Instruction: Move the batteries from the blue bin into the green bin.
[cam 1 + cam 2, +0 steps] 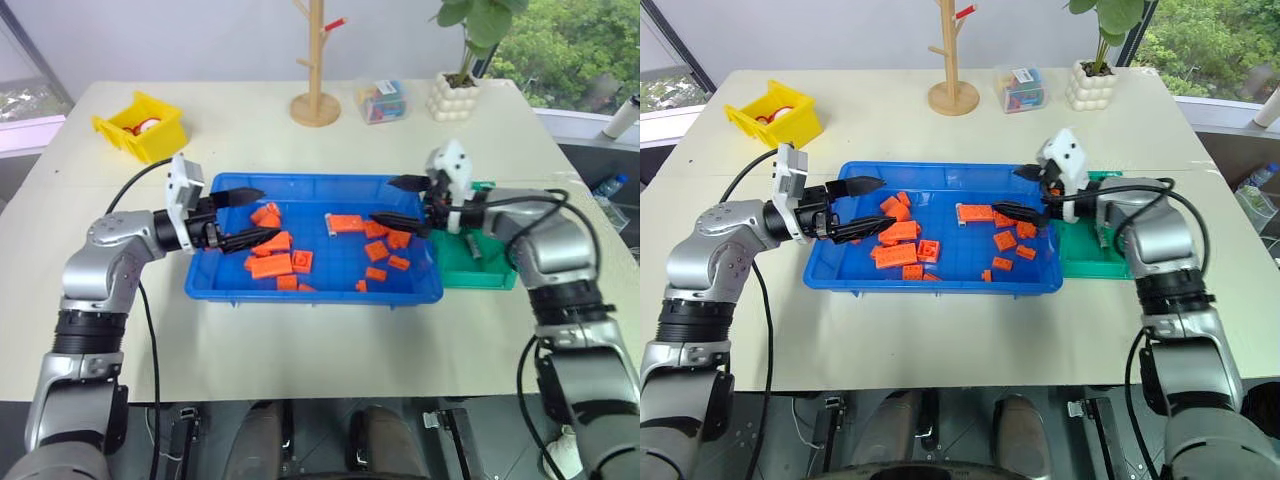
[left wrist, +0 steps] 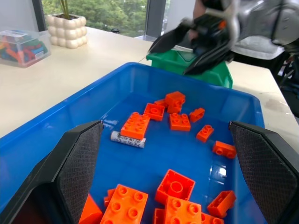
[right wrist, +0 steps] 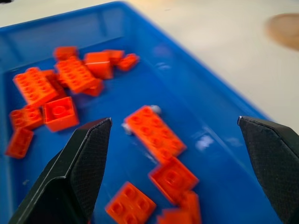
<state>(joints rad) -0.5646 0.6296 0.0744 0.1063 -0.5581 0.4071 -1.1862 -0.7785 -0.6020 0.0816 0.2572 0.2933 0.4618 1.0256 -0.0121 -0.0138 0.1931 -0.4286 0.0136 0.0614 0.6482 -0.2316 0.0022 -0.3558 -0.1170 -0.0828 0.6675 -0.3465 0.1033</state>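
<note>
— Start with what's closest: from the head camera, the two arms reach in over the blue bin (image 1: 312, 290). What's the left gripper (image 1: 253, 215) doing?

— Hovering over the tray's left end, fingers spread apart, nothing between them. The right gripper (image 1: 402, 202) hangs over the right end, also wide open and empty.

— And the batteries?

— One battery (image 1: 329, 226) lies in the middle of the tray, tucked against the end of an orange brick (image 1: 347, 223). It sits between the two grippers, nearer the right one, touched by neither. Another battery (image 1: 474, 249) lies in the green bin (image 1: 478, 268), which stands just beside the tray's right wall.

— The left wrist camera?

— The same battery (image 2: 128, 138) shows clearly: a pale stick lying flat on the blue floor, its long axis running across the tray, one end beside an orange brick (image 2: 135, 125). It rests well ahead of the open left fingers (image 2: 77, 163). Beyond it the right gripper (image 2: 187, 44) hangs, spread, in front of the green bin (image 2: 215, 74).

— The right wrist camera?

— Blurred; only the battery's (image 3: 154, 109) pale tips peek out on either side of a long brick's end, ahead of the parted fingers (image 3: 88, 154).
</note>
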